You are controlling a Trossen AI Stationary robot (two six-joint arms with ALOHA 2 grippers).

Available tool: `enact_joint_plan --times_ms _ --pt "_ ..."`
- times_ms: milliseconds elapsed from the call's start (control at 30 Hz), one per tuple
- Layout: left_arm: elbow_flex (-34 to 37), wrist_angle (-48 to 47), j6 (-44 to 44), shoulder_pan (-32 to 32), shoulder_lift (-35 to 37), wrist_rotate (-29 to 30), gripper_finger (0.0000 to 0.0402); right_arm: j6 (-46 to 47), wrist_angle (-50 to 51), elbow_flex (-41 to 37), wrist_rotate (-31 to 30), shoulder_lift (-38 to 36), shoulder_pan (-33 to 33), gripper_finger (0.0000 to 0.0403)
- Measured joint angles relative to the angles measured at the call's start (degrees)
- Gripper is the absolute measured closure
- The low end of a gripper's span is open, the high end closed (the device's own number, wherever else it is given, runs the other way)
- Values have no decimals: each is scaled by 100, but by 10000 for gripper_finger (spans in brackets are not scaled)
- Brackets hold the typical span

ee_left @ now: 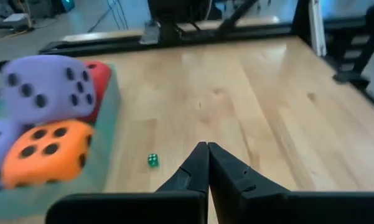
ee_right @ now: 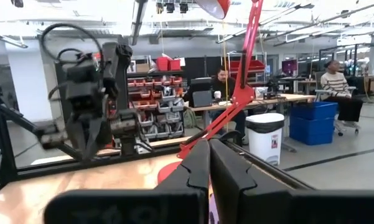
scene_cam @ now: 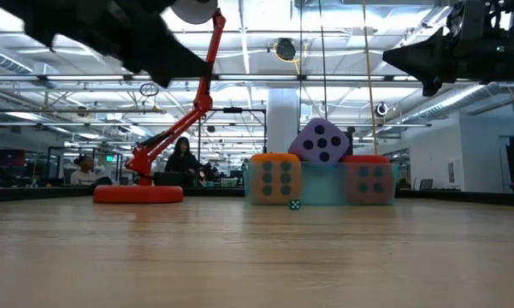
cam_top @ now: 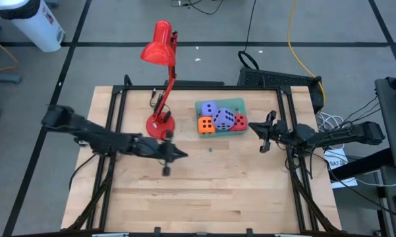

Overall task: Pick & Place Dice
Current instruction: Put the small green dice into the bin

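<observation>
Four foam dice sit in a green tray (cam_top: 234, 103) at the table's far middle. Two lavender dice (cam_top: 209, 108) (cam_top: 225, 118), an orange die (cam_top: 206, 125) and a red die (cam_top: 240, 123) fill it. In the low view one lavender die (scene_cam: 321, 139) rests on top, between the orange die (scene_cam: 276, 178) and the red die (scene_cam: 368, 178). My left gripper (cam_top: 183, 155) hovers shut above the table, left of and nearer than the tray; its fingers (ee_left: 206, 152) hold nothing. My right gripper (cam_top: 253, 125) hangs shut just right of the tray, empty too (ee_right: 208, 148).
A red desk lamp stands on its round base (cam_top: 159, 125) left of the tray, its head (cam_top: 157, 47) beyond the far edge. A tiny green die (ee_left: 152, 160) lies on the wood near the tray's front. Bare wood spreads across the near half (cam_top: 211, 191).
</observation>
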State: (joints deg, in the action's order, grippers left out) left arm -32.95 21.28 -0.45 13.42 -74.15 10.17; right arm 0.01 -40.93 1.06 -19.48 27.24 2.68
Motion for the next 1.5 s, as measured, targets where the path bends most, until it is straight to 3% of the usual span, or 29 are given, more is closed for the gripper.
enact_joint_plan --times_ms 267,433,600,833,967,1200,1367,1500 --pt "-1150 502 637 -312 -2113 -580 390 125 -14 -4 4 222 0 399" --pt "-1706 413 930 -459 -3112 -75 372 125 -94 -6 4 373 0 399" --pt "-2132 356 1216 -577 -3833 362 309 125 -129 -7 4 476 0 399" --pt "-2367 387 1546 -617 -4002 495 192 126 -138 -7 4 505 0 399" --pt "-2382 270 1241 -787 -3936 202 154 127 -184 -7 4 518 0 399" --pt "-2380 -109 639 -1043 -4002 -69 147 129 -241 -7 6 550 0 399" --pt "-2380 -122 486 -1096 -4002 61 167 129 -261 -7 6 583 0 399" --pt "-2380 -117 641 -1108 -3999 -331 184 129 -260 -7 6 586 0 399"
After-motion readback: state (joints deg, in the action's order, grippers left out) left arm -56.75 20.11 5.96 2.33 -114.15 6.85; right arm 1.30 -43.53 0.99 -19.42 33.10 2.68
